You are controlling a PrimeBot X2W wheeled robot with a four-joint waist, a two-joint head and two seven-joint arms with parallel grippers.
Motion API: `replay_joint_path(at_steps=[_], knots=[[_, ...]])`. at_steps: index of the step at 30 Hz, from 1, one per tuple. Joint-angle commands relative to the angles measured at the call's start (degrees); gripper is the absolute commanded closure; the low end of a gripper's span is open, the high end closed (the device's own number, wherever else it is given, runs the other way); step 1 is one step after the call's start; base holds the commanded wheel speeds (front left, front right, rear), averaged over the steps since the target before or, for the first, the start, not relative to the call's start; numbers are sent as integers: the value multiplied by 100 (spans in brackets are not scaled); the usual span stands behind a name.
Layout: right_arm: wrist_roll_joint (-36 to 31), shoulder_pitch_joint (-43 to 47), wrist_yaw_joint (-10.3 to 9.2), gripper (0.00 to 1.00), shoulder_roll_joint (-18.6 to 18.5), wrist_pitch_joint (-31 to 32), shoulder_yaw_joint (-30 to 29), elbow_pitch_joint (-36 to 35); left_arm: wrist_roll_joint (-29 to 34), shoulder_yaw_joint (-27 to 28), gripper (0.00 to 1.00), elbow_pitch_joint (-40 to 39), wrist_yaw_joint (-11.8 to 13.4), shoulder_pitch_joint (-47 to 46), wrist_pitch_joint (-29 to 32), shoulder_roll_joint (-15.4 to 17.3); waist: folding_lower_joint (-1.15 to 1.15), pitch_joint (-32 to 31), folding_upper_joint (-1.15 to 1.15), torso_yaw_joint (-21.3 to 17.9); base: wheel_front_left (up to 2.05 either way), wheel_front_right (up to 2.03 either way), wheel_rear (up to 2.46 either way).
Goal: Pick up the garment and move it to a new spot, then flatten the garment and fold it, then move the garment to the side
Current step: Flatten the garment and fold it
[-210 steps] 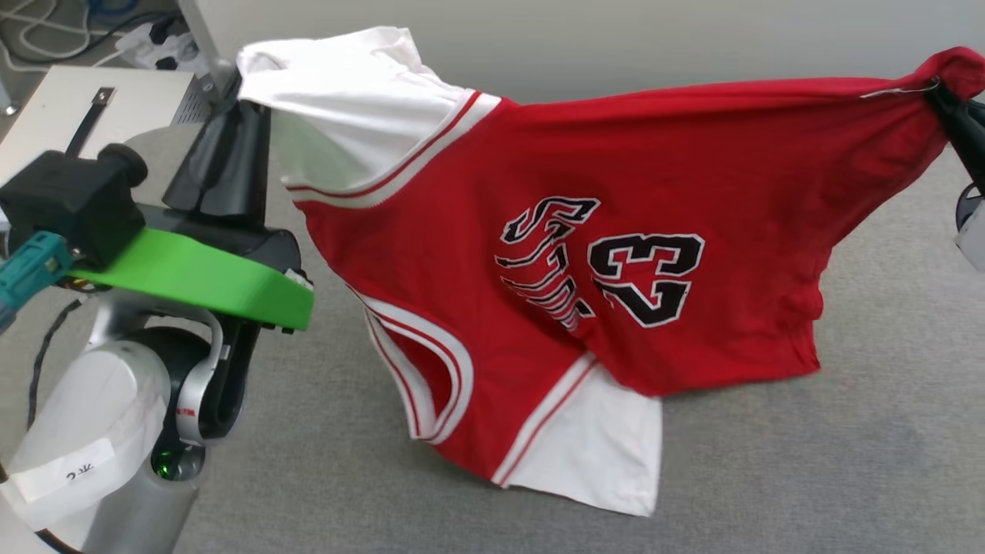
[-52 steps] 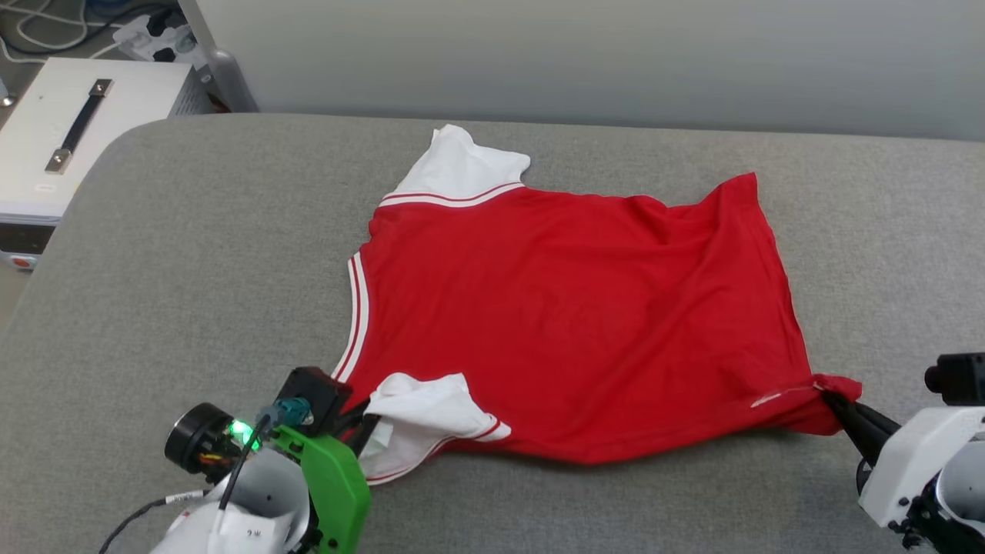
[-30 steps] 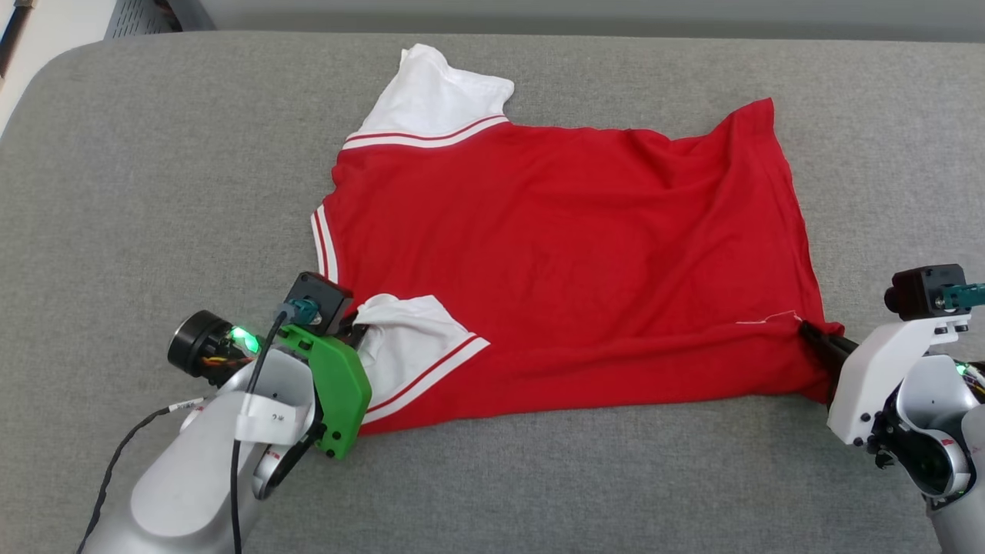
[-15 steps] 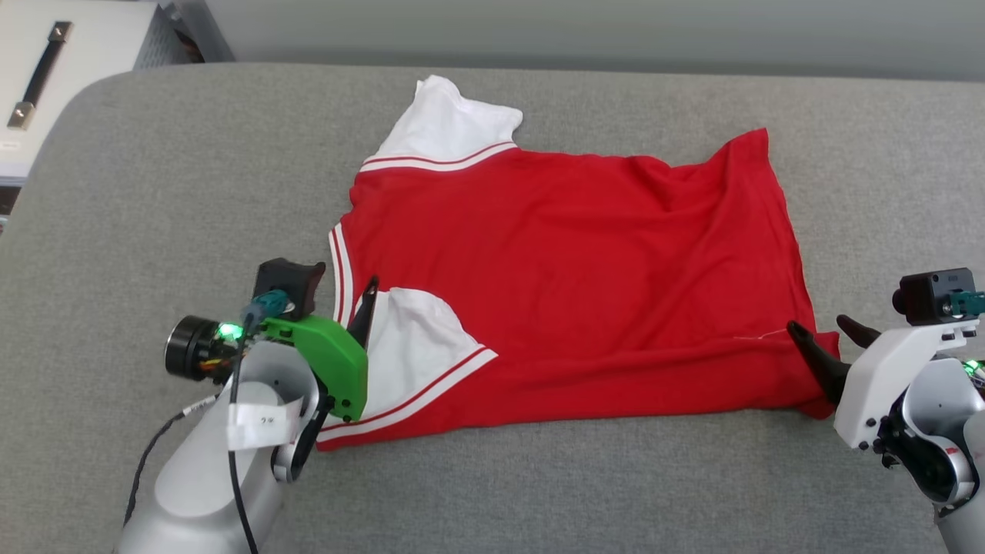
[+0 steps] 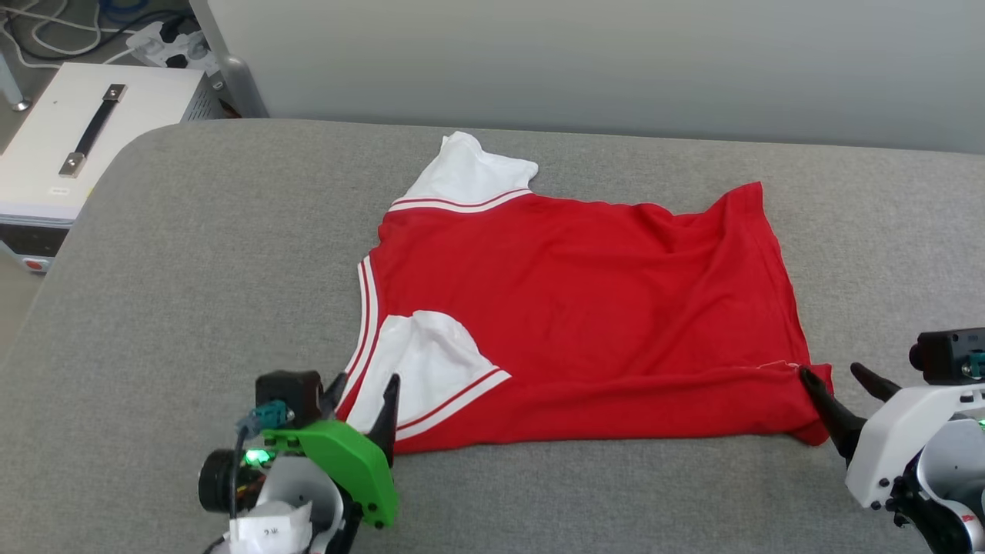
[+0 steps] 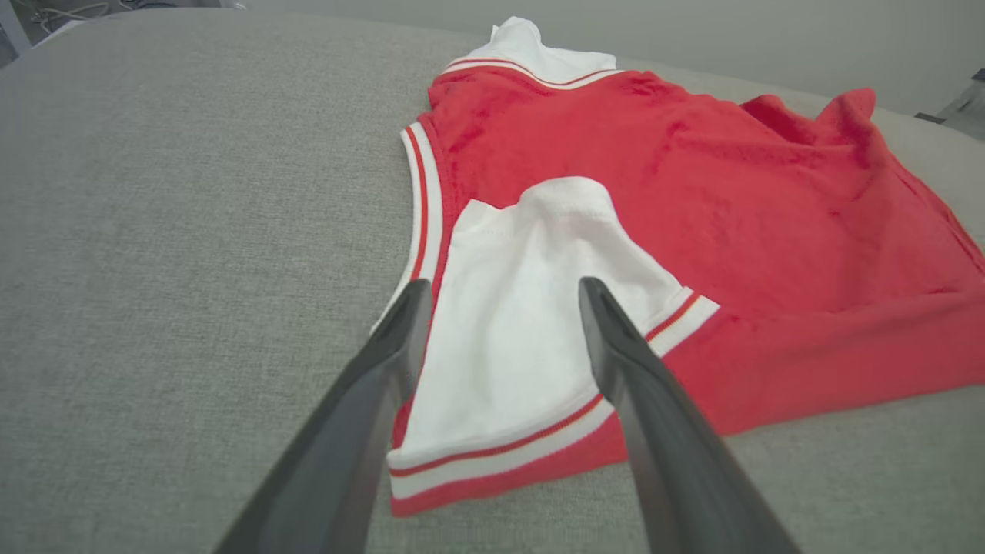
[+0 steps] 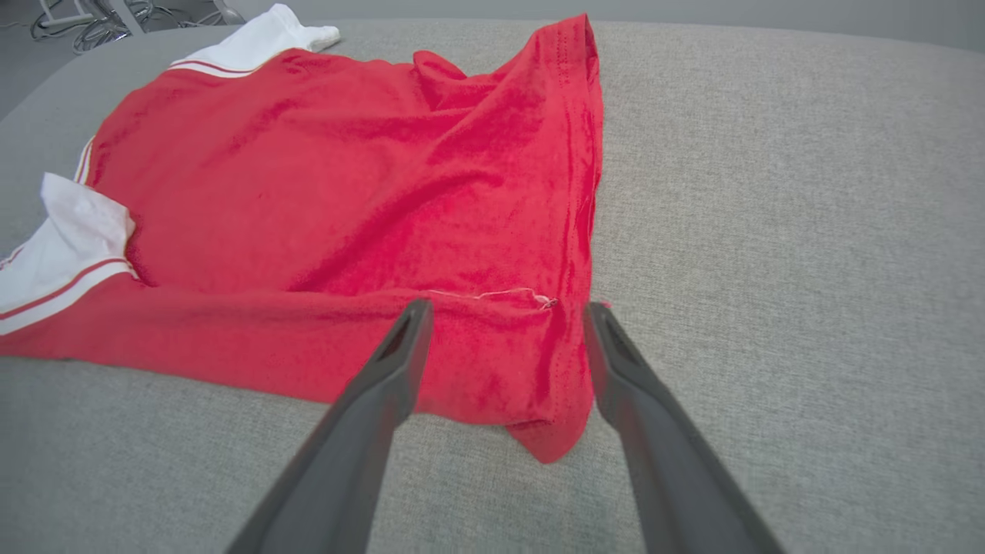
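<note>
The garment [image 5: 585,308] lies spread on the grey padded surface [image 5: 192,254], plain red side up, with no lettering showing. One white sleeve [image 5: 469,173] points to the far side and the other [image 5: 419,362] is folded onto the red body near the front edge. My left gripper [image 5: 365,382] stands open at that near sleeve [image 6: 523,323], its fingers straddling it with nothing held. My right gripper [image 5: 831,371] is open at the garment's near right hem corner [image 7: 539,415], fingers on either side of it. The far hem is slightly rumpled [image 7: 439,69].
A white box with a black handle [image 5: 77,131] stands past the surface's left end, with cables and a power strip [image 5: 154,42] on the floor behind it. A pale wall [image 5: 577,61] runs along the far side. Bare grey surface lies left and right of the garment.
Both grippers went from shut on the garment to open and let it go, then drew back a little toward me. The head camera also shifted. The near sleeve now lies flatter.
</note>
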Motion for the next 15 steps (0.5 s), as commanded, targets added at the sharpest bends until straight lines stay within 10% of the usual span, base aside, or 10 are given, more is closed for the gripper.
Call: replay_joint_path(at_steps=[1, 15], knots=[[-63, 107, -6, 0, 60, 45, -65, -86, -20, -31, 0, -134, 52, 172, 71, 31, 0, -14, 0, 17, 0, 0, 0], [-302, 307, -6, 0, 246, 341, -375, -579, 32, -74, 0, -638, 785, 544, 1081, 369, 0, 315, 0, -53, 0, 0, 0]])
